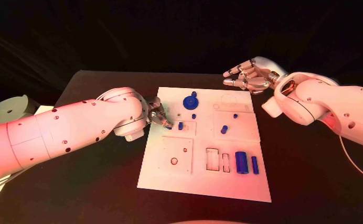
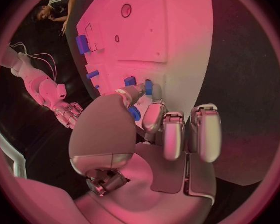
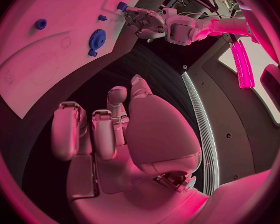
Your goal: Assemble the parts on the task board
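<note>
The white task board (image 1: 198, 179) lies mid-table. On it are a blue gear (image 1: 191, 100), a blue cylinder (image 1: 241, 162), a thin blue bar (image 1: 255, 164) and several small blue pieces, one (image 1: 180, 126) in a small square recess near the board's left edge. My left hand (image 1: 157, 114) is at that edge, its fingertips close beside that piece. In the left wrist view the left hand (image 2: 159, 129) has curled fingers, and a blue bit (image 2: 134, 113) shows between thumb and finger; whether it is held is unclear. My right hand (image 1: 248, 77) hovers past the board's far right corner, fingers curled, holding nothing.
The black table (image 1: 98, 80) surrounds the board. Near the board's front are a square plate with a round hole (image 1: 175, 160) and two narrow rectangular slots (image 1: 217, 160). The left forearm (image 1: 68, 127) lies across the table's left side.
</note>
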Action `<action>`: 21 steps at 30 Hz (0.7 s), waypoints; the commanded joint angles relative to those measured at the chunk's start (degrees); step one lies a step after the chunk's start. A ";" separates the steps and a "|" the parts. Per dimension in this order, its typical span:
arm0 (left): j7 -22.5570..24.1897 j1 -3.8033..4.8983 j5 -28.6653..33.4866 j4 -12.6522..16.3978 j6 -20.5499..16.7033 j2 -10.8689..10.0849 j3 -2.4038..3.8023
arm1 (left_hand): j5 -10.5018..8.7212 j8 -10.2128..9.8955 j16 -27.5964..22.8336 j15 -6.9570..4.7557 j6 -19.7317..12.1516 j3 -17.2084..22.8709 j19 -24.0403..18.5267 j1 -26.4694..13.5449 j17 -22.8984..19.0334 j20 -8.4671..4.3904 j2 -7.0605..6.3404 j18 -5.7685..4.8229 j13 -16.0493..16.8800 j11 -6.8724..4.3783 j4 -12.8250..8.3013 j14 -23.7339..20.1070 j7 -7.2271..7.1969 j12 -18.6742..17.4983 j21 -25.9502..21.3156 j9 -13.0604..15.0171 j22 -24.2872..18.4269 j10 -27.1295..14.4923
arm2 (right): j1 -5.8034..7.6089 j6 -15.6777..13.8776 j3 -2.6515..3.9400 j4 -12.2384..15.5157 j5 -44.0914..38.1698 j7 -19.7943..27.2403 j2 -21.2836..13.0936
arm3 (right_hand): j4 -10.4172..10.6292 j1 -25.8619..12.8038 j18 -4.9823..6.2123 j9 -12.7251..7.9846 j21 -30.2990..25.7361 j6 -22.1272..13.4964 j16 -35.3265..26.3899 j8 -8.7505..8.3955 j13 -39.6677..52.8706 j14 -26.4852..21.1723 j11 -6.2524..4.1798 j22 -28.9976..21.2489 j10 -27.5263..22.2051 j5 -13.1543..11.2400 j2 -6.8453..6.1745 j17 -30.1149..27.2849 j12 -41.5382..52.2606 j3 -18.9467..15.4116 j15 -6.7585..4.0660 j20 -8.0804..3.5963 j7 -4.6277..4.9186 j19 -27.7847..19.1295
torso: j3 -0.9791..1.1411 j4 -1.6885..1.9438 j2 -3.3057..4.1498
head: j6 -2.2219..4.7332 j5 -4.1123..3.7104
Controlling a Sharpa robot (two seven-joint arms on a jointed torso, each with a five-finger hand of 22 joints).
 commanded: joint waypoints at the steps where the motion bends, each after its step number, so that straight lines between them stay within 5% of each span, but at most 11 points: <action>1: -0.91 -0.18 -0.10 -0.40 2.41 0.43 -0.17 | 0.21 0.21 0.18 -0.35 0.72 7.43 4.67 -0.26 15.08 -0.51 0.31 -0.42 0.07 -0.37 -7.40 6.02 -0.92 -0.18 0.22 0.06 11.86 0.24 | -0.04 0.72 0.00 0.07 -0.24 0.60 0.03 | -0.13 0.08 0.39 0.08 -0.29 0.29 -0.22 0.30 -0.02 4.26 -0.10 -0.05 -0.49 0.36 0.28 8.52 0.11 -0.06 -0.03 0.00 -0.09 -0.33 | 0.03 0.01 0.00 | -0.13 0.05; 6: -1.13 -0.18 -0.01 -1.27 2.81 1.15 -0.18 | 0.04 0.91 0.18 -0.56 1.80 5.91 4.77 -2.44 15.08 -0.54 -0.10 -0.49 3.35 -0.72 -6.88 6.02 -1.51 2.93 0.42 0.10 12.12 1.71 | -0.04 0.74 0.00 0.15 -0.24 0.60 0.03 | -0.13 0.08 0.39 0.08 -0.29 0.29 -0.22 0.30 -0.02 4.26 -0.10 -0.05 -0.49 0.36 0.28 8.52 0.11 -0.06 -0.03 0.00 -0.09 -0.33 | 0.01 -0.02 0.01 | -0.15 0.06; 21: -2.02 -0.18 0.05 -2.74 4.62 2.23 -0.19 | -0.04 0.63 0.18 -1.12 3.10 0.20 5.02 -6.36 15.08 -1.01 -0.84 -0.64 4.50 -1.35 -4.88 6.02 -2.32 3.98 0.87 -0.94 12.70 1.95 | -0.04 1.01 0.00 0.50 -0.33 0.90 -0.30 | -0.17 0.16 0.39 0.09 -0.30 0.30 -0.26 0.31 -0.11 4.25 -0.11 -0.05 -0.55 0.39 0.34 8.48 0.00 -0.08 -0.04 -0.01 -0.09 -0.33 | 0.08 -0.01 0.00 | -0.38 -0.06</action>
